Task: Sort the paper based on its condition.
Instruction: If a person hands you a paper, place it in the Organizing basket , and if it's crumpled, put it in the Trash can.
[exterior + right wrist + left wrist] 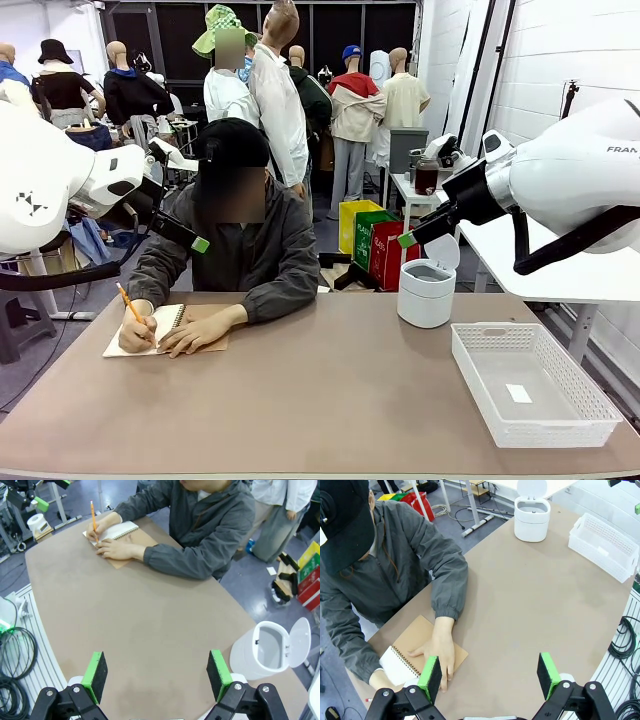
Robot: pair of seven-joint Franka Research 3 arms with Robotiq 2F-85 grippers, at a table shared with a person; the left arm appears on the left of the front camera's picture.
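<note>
The paper is out of view as loose sheets. At the far left of the table a person writes with an orange pencil (130, 301) (93, 514) on a spiral notebook (170, 318) (400, 663) (119, 529) with a brown cover, one hand flat on it. My left gripper (200, 244) (490, 672) hangs open high above the table's left side, nothing between its green pads. My right gripper (407, 239) (157, 675) is also open and empty, raised above the right side near the bin.
A white lidded bin (426, 292) (532, 517) (265, 652) stands open at the back right. A white plastic basket (478, 365) (607, 545) sits at the front right with a small white sticker (518, 393) inside. The brown table (320, 400) is bare in the middle.
</note>
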